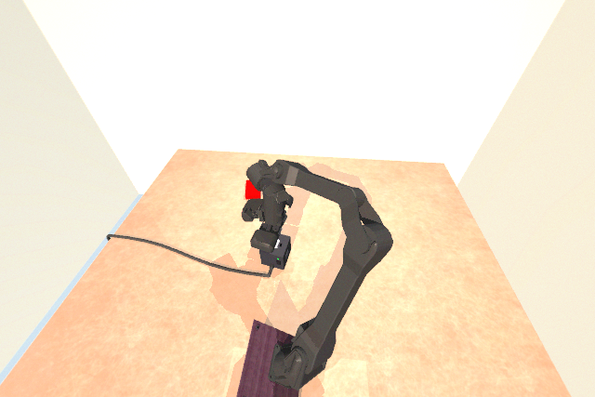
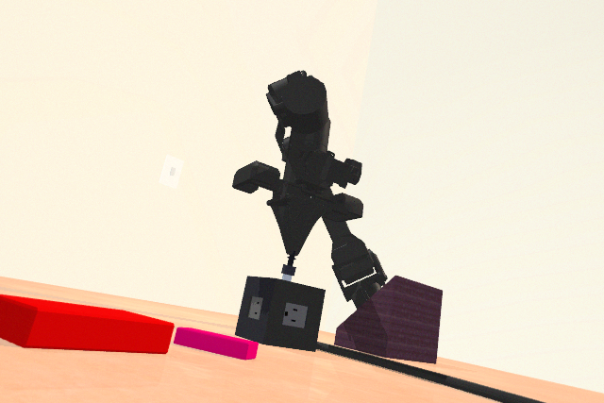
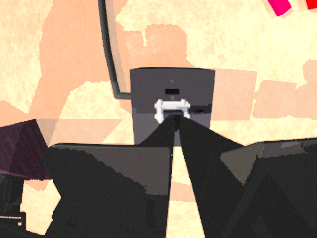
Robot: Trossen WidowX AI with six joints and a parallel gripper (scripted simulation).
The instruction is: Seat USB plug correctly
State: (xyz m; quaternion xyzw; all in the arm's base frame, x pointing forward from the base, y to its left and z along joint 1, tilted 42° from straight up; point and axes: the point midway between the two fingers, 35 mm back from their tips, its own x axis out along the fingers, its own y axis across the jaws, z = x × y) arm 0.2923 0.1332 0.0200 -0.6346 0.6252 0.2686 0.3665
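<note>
The dark power cube [image 1: 271, 259] [image 2: 277, 294] [image 3: 149, 89] stands upright on the table. The USB plug [image 2: 288, 269] is upright above its top face, with a short length of silver metal showing between its dark body and the cube. The metal's lower end meets the top face; how deep it sits and which way round it is cannot be told. My gripper [image 2: 293, 255] [image 3: 175, 123] points down over the cube and is shut on the thin dark upper end of the plug. A white shape [image 3: 171, 104] shows on the cube's top at the fingertips, partly hidden by them.
A black cable [image 1: 179, 251] [image 2: 390, 362] [image 3: 105, 50] runs from the cube across the table. A red block [image 1: 252, 190] [image 2: 97, 335] and a magenta bar [image 2: 209, 341] [image 3: 280, 6] lie near the cube. A purple block [image 1: 257, 359] [image 2: 414, 320] [image 3: 20, 149] stands by the arm's base.
</note>
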